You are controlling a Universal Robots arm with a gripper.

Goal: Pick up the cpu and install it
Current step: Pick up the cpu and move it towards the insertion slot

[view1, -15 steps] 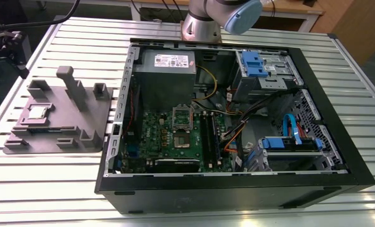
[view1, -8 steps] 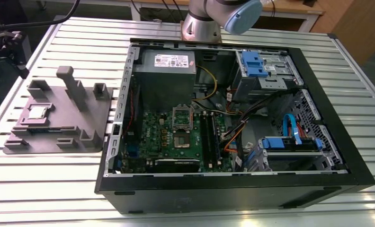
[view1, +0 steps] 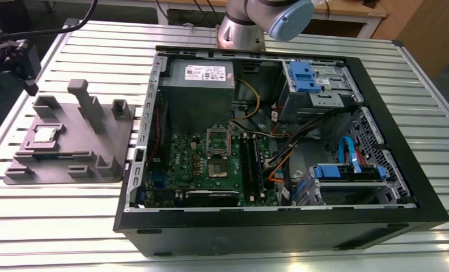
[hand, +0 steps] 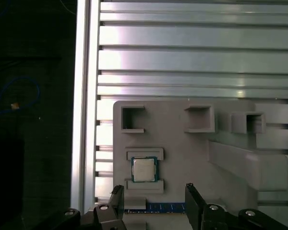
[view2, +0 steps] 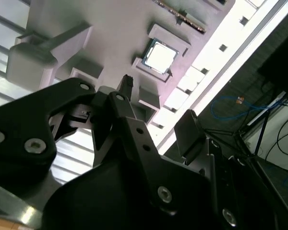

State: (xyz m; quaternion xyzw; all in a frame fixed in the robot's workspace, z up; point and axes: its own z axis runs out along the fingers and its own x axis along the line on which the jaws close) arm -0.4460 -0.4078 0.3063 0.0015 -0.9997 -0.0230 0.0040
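Observation:
The cpu [view1: 45, 134] is a small square chip with a silvery top. It lies flat in a recess of the grey holder block [view1: 111, 141] on the exterior view's left. In both wrist views the cpu [hand: 144, 169] [view2: 159, 56] sits between two raised lips of the holder. My gripper [hand: 154, 201] [view2: 158, 108] is open and empty, its two black fingers [hand: 192, 203] spread wider than the chip. It hangs above the holder's left side [view1: 26, 73], apart from the cpu. The motherboard socket [view1: 219, 164] lies open inside the computer case, its metal frame tipped up.
A memory stick [hand: 156, 207] [view1: 58, 156] lies in the holder beside the cpu. Tall grey posts [view1: 84, 99] rise from the holder. The open black computer case [view1: 285, 226] holds a power supply [view1: 202, 76], cables and blue drive bays [view1: 349, 170]. The slatted metal table's edge [hand: 84, 96] is close by.

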